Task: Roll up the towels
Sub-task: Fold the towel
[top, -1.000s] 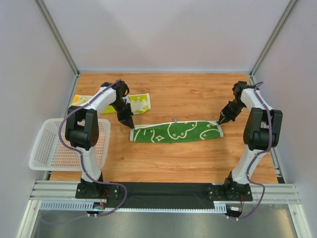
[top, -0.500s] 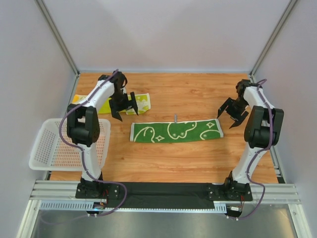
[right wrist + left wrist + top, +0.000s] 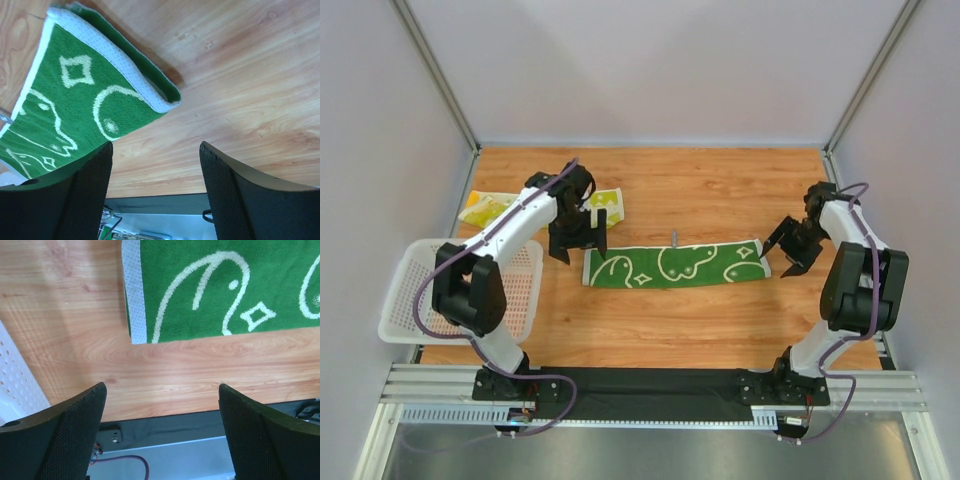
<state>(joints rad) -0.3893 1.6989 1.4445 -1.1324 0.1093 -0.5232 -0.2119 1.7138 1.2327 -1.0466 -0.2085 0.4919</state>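
Plainly, the green towel [image 3: 675, 264] lay flat as a long strip across the middle of the top view, its white swirls facing up and a pale dotted band along each short end. In the right wrist view its right end showed two layers, the upper one lifted slightly off the wood. The lime-yellow towel [image 3: 607, 204] sat in the upper left of that top view, beyond the green one and partly hidden by the left arm.

The left pincer [image 3: 578, 244] hung just above the green towel's left end with its fingers spread wide and nothing between them; in its own camera the towel's corner lay at the top of the frame, apart from both pads. The right pincer [image 3: 788, 250] stood just off the right end, likewise spread wide and empty, the towel's corner in the upper left of its view.

All of this rested on the wooden counter [image 3: 710, 190]. A white mesh basket [image 3: 405, 300] sat at the left edge of the frame, overhanging the counter's side.
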